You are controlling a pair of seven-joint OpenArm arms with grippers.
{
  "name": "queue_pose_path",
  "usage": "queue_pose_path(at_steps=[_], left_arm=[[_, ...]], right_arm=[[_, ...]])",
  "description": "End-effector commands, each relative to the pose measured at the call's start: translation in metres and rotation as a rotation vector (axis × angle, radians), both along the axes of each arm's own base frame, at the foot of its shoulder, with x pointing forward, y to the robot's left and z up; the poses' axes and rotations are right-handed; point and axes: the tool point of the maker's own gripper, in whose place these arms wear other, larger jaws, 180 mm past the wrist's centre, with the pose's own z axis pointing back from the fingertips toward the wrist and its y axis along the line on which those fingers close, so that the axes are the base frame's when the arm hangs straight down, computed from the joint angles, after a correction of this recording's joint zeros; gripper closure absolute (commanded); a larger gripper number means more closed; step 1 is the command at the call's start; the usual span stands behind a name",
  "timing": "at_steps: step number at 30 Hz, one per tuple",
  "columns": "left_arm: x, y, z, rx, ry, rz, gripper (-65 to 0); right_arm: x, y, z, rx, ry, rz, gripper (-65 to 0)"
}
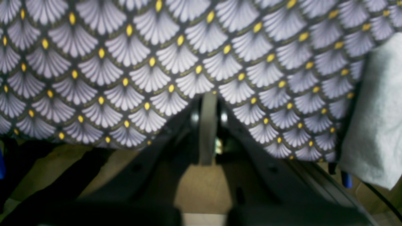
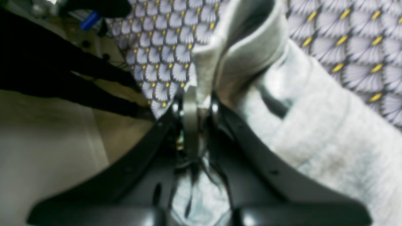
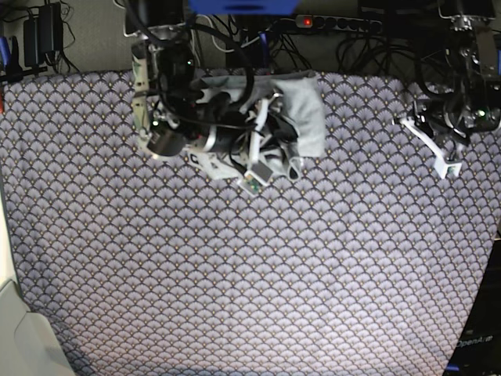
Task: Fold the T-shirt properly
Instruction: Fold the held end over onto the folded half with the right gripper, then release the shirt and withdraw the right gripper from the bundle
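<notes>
- The T-shirt (image 3: 301, 110) is a light grey bundle lying at the far edge of the surface (image 3: 235, 274), near the middle of that edge, on the fan-patterned tablecloth (image 3: 329, 258).
- In the base view the right arm reaches over the shirt, so only parts of the shirt show around it.
- The right claw (image 2: 196, 94) has its fingers drawn close together, pinching a folded hem of the T-shirt (image 2: 314, 125); the cloth rises in a thick fold above the fingertips and spreads away to the right across the tablecloth (image 2: 163, 47).
- The left claw (image 1: 208, 100) has its fingers closed together with nothing visible between them; it hangs above the patterned tablecloth (image 1: 125, 62).
- In the left wrist view a piece of the grey T-shirt (image 1: 377, 119) shows at the right margin, well apart from the claw.
- In the base view the left claw (image 3: 438, 153) sits near the surface's far right corner, well apart from the shirt.
</notes>
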Motion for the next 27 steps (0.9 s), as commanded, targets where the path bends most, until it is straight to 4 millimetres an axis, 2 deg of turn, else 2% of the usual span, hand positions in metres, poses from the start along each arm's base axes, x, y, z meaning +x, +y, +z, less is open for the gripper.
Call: queue_pose_path(at_steps=[1, 6, 10, 14, 19, 23, 26, 27], left_arm=[[0.007, 0.006, 0.011, 0.025, -0.033, -0.011, -0.2], [0.007, 0.008, 0.015, 0.04, -0.041, -0.021, -0.2], [0.008, 0.011, 0.017, 0.049, -0.041, -0.021, -0.2], [0.009, 0.012, 0.018, 0.052, -0.044, -0.023, -0.2], [0.009, 0.012, 0.018, 0.052, -0.046, -0.023, -0.2], [0.009, 0.013, 0.017, 0.053, -0.043, -0.02, -0.2], [0.011, 0.018, 0.019, 0.069, -0.052, -0.016, -0.2], [0.01, 0.027, 0.021, 0.095, -0.052, -0.004, -0.2]], right_arm=[[0.01, 0.008, 0.016, 0.06, -0.045, -0.004, -2.9], [0.009, 0.008, 0.014, 0.059, -0.036, -0.001, -10.6], [0.001, 0.019, 0.016, 0.049, -0.05, 0.06, -18.1], [-0.006, 0.029, 0.029, 0.052, -0.105, 0.116, -25.2], [-0.009, 0.033, 0.038, 0.053, -0.144, 0.14, -28.0], [0.005, 0.024, 0.043, 0.035, -0.172, 0.121, -27.7], [0.014, -0.001, 0.048, -0.012, -0.228, 0.089, -27.7], [0.016, -0.009, 0.053, -0.025, -0.253, 0.079, -27.7]])
